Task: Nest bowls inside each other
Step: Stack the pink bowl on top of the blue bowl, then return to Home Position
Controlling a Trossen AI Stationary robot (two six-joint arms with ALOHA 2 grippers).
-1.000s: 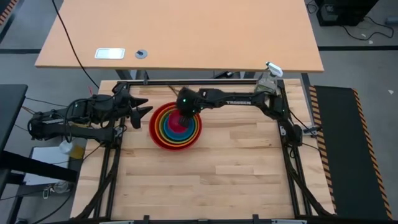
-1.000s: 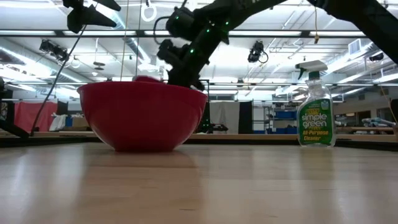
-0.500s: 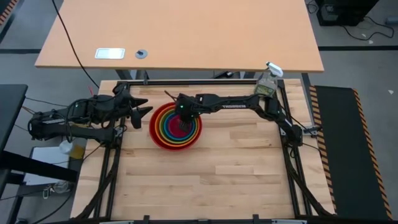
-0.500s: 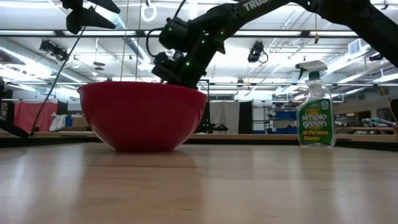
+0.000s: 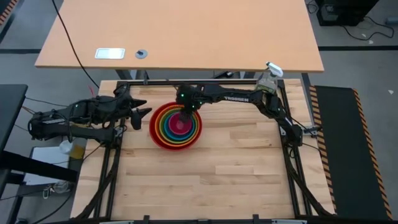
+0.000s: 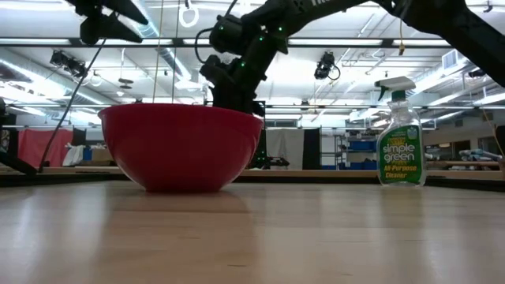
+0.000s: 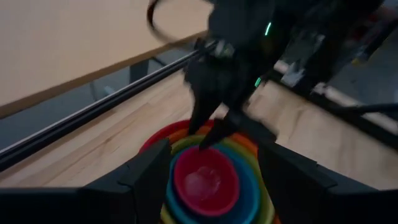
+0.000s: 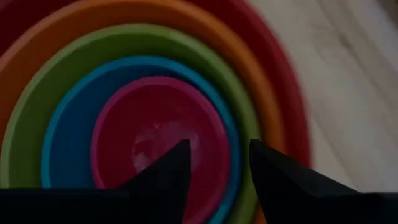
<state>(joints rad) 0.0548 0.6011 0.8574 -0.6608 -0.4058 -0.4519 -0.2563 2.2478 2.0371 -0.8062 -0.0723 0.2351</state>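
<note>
The bowls stand nested at the table's far middle. The red bowl holds the orange, green and blue ones, and the pink bowl rests innermost. My right gripper hangs open over the stack's far side. One of its fingers stands over the pink bowl's hollow and the other outside the pink rim. In the low view the red bowl's wall hides its fingertips. My left gripper waits open, raised, left of the stack.
A clear spray bottle stands at the table's far right corner. A dark rail runs along the far edge just behind the bowls. Bare wood lies in front of the stack, toward the near edge.
The pink bowl, which showed above the red bowl's rim a second ago, has sunk out of sight into the stack. My right gripper dipped into the bowls with it, then drew back toward the table's far edge. It has let go of the bowl.
</note>
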